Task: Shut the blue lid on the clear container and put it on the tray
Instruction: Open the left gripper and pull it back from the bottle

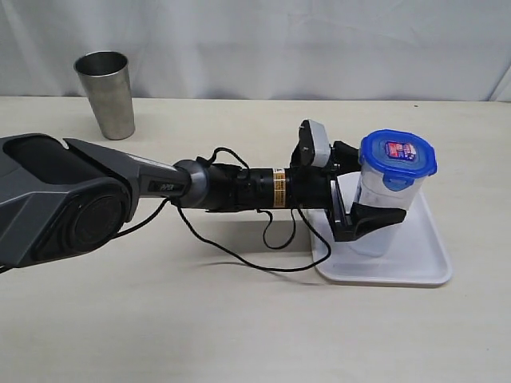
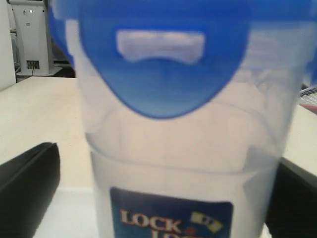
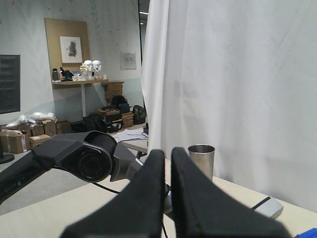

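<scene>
Here the left tool [image 1: 379, 185] stands apart around the clear container [image 1: 389, 194] on the tray [image 1: 419, 267], right tool [image 3: 167, 151] pressed together.

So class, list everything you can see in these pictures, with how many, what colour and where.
clear container: one, transparent, standing on the tray
blue lid: one, bright blue, on top of the container
tray: one, white, right side of the table
steel cup: one, silver, far left corner, upright
cable: one, black, looping under the arm
table: one, pale beige, under everything
curtain: one, white, behind the table
left arm: one, dark grey, reaching in from the left
left end effector: one, black, open, a finger on each side of the container
right end effector: one, black, shut, empty, away from the tray
</scene>
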### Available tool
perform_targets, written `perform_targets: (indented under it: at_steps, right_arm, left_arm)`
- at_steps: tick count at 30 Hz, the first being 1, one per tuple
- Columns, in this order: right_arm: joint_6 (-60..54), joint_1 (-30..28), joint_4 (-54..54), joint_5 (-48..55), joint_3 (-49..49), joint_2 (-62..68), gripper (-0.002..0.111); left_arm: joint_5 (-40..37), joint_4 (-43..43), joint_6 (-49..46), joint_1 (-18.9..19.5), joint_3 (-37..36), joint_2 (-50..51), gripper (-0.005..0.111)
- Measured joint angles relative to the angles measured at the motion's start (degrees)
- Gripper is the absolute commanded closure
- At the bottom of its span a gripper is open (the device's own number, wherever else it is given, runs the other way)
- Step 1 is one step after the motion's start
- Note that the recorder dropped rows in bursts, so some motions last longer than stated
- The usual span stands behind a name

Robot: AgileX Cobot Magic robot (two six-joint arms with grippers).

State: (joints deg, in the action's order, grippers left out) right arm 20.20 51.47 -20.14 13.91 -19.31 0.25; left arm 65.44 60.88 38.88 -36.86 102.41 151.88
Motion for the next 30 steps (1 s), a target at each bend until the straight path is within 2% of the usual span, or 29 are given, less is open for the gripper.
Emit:
perform_targets:
  at_steps: [7,15,30]
  right_arm:
    - [0.0,0.0,0.0,0.0,0.0,0.0,0.104]
    - [0.0,0.0,0.0,0.0,0.0,0.0,0.104]
    - [0.0,0.0,0.0,0.0,0.0,0.0,0.104]
  left_arm:
    - [2.6,5.2,1.9,2.2,0.0,0.0,0.011]
    - [3.1,6.6,6.1,4.1,0.0,0.0,0.011]
    - [3.4,13.7,9.6,6.3,0.0,0.0,0.011]
